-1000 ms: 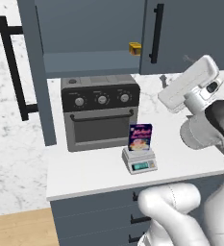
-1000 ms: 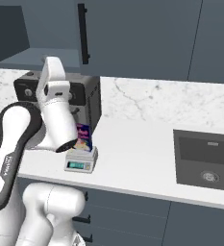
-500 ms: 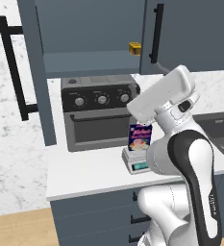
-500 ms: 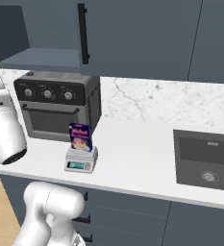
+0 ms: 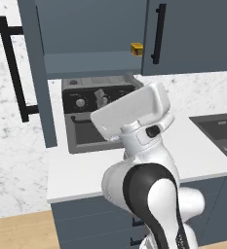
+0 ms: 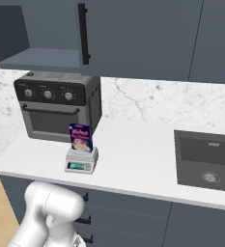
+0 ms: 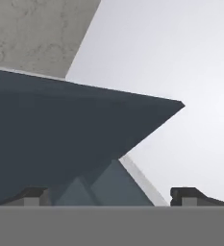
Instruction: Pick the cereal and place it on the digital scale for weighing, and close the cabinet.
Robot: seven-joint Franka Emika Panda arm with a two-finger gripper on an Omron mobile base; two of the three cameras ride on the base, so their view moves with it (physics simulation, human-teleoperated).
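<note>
One cereal [image 6: 80, 138] box stands upright on the digital scale [image 6: 81, 161], which sits on the white desk [image 6: 133, 161] just in front of the toaster oven [image 6: 61, 106]. Above, the cabinet [image 5: 76, 34] has its left door [image 5: 34, 73] swung out, edge toward the left base camera, and a tiny yellow-orange object [image 5: 136, 48] lies on the shelf inside. From the hand [image 7: 108, 194] camera, both dark fingertips [image 7: 34, 193] stand far apart with nothing between them, facing a dark slate-blue panel. A sink [image 6: 205, 161] is set into the desk, well apart to the right.
</note>
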